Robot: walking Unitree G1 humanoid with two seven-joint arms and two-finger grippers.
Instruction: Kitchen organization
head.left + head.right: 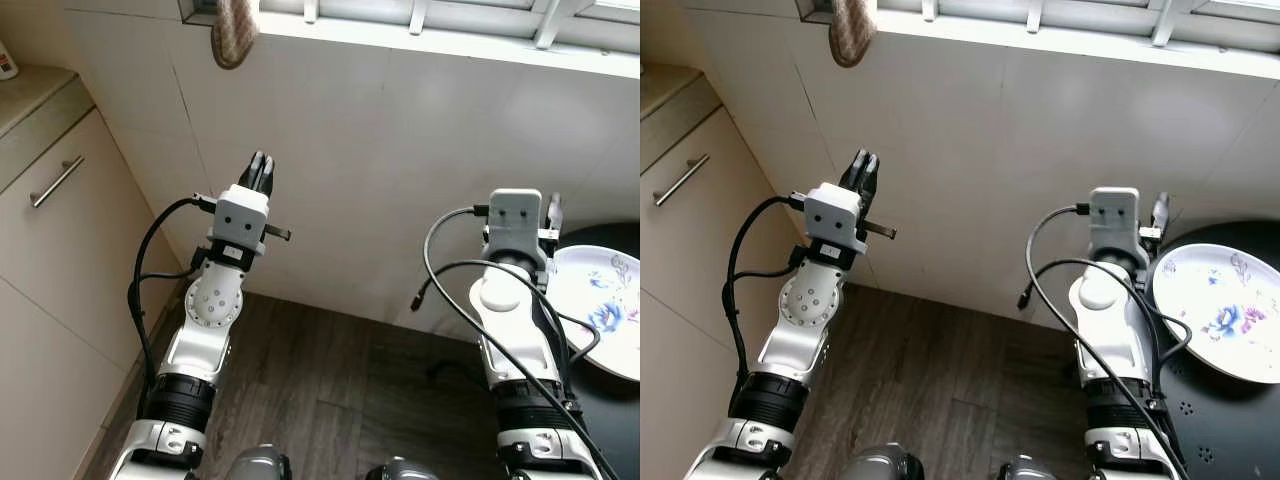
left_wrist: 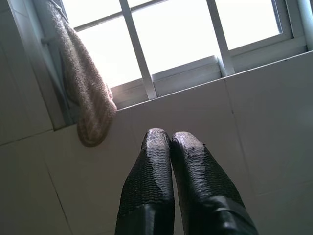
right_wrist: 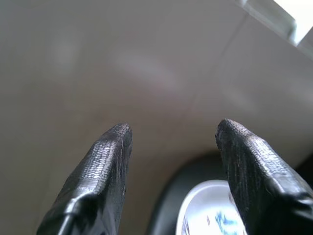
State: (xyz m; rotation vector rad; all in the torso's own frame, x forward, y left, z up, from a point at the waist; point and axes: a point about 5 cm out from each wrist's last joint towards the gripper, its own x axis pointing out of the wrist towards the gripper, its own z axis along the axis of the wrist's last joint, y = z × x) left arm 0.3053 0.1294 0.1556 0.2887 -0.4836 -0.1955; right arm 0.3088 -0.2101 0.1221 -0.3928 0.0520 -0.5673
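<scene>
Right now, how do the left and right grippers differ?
The left gripper has its fingers pressed together; the right gripper has its fingers spread apart. The left gripper points up toward the cloth hanging at the window; the right gripper sits beside the flowered plate. Both are raised before the tiled wall, holding nothing.

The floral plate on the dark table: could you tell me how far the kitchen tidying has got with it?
Nothing looks done yet. The floral plate lies on the dark table, untouched. The right gripper is open and empty, facing the tiled wall just above the plate; the left gripper is shut, holding nothing. Grasping and putting the plate away remain.
</scene>
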